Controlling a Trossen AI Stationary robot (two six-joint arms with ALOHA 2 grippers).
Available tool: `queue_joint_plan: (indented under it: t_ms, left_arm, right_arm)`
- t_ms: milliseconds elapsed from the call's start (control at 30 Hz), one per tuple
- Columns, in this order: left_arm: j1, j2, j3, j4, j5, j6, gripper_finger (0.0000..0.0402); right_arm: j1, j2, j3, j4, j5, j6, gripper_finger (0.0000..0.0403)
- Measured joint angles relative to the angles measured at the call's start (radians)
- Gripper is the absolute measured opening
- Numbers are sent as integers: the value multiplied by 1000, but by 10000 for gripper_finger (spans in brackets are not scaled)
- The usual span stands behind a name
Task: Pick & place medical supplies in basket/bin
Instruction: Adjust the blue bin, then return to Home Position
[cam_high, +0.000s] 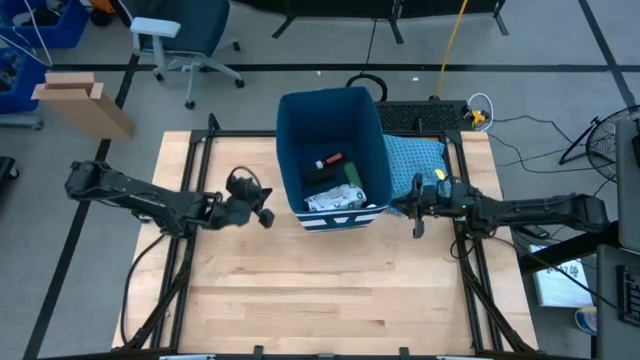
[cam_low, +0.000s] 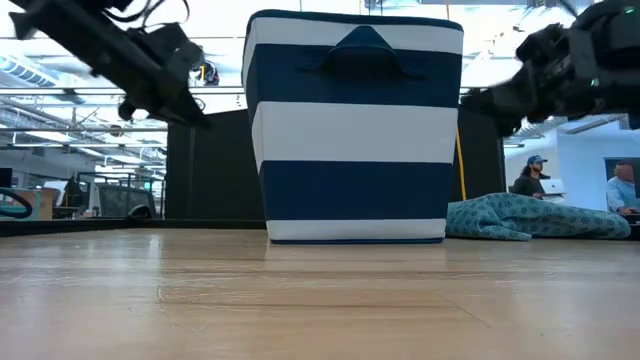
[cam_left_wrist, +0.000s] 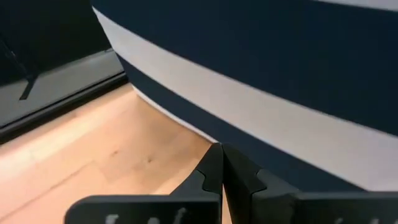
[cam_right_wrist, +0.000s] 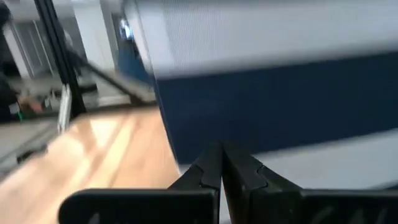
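bin (cam_high: 292, 130): sits right between the two end effectors, upright on the bench (cam_high: 300, 300), long axis running front to back
supplies: all down inside the bin; red item (cam_high: 331, 159) on top, white packet (cam_high: 335, 198) lying flat at the near end
left end effector (cam_high: 268, 219): fingers pinched together, empty, tips pointing at the bin's side
right end effector (cam_high: 395, 208): same deal, closed up and empty, just off the bin's other side
cloth (cam_high: 415, 160): bunched beside the bin, behind the right end effector

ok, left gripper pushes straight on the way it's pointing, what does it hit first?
Most likely the bin's striped side wall. The left gripper, shut and empty, points at it in its wrist view, with nothing between. It hangs above the wooden table, left of the bin; the gap is hard to judge.
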Motion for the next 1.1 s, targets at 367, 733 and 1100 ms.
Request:
queue_joint_plan:
  t_ms: [367, 733, 1100]
  left_arm:
    - [177, 15, 0, 138, 187, 142, 1]
    - [239, 15, 1, 141, 292, 186, 1]
    - [53, -192, -5, 43, 293, 470, 0]
  right_arm:
    - [1, 350, 57, 220, -14, 19, 0]
    - [1, 482, 107, 263, -56, 1, 0]
    - [0, 182, 108, -3, -148, -27, 0]
